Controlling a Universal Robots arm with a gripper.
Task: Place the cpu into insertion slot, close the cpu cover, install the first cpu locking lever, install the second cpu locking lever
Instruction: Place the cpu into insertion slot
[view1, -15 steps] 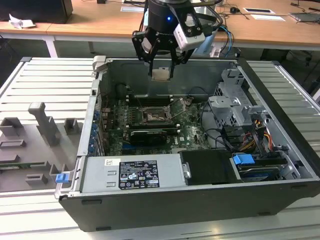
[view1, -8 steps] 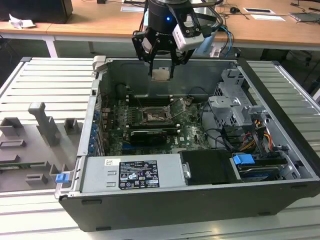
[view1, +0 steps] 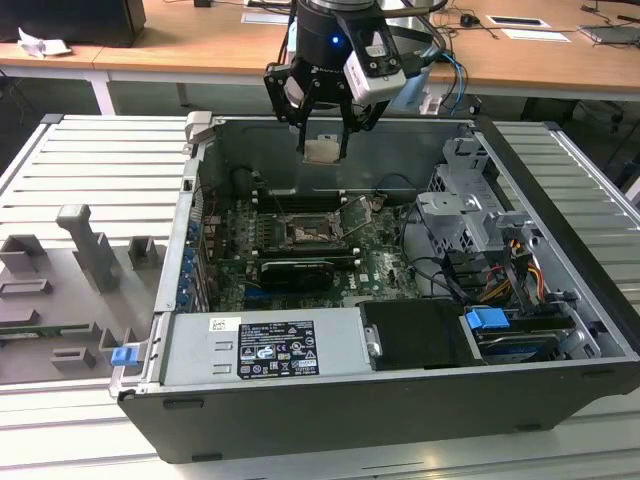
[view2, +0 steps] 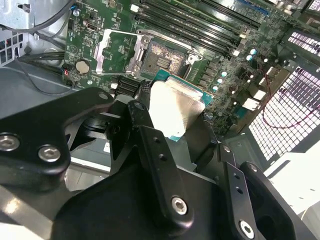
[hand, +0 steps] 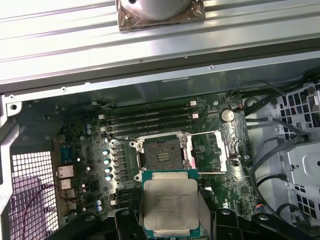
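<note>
In the exterior view, I saw the gripper (view1: 322, 150) hanging high over the open computer case (view1: 300, 420), which sat on a ribbed grey tabletop (view1: 100, 170). Its two thin black fingers (view1: 303, 140) were pinched on the cpu (view1: 322, 151), a small pale square. The insertion slot (view1: 305, 235) lay well below it, down on the green board (view1: 380, 260). I judged that I was on the very first step, carrying the chip to its slot, with the chip not yet in. In the second wrist view, the chip looked flat and smooth, with a silvery-tan metal top and a thin blue-green edge. The hard black fingers held it by two sides. Past it, the slot was a dark square with a bright metal rim, and nothing sat in it. The cpu cover (view2: 117, 52), a thin silver frame with a big hole in the middle, lay flipped open just beside the slot. In the first wrist view, the chip hung apart from the slot, and I could not tell if it was straight above it. Long dark memory sticks (hand: 150, 122) ran in rows on the far side of the slot. I thought this step called for care. The chip had to be squared up over the slot, kept level and brought down softly, because the fine inside of the slot looked easy to hurt.
</note>
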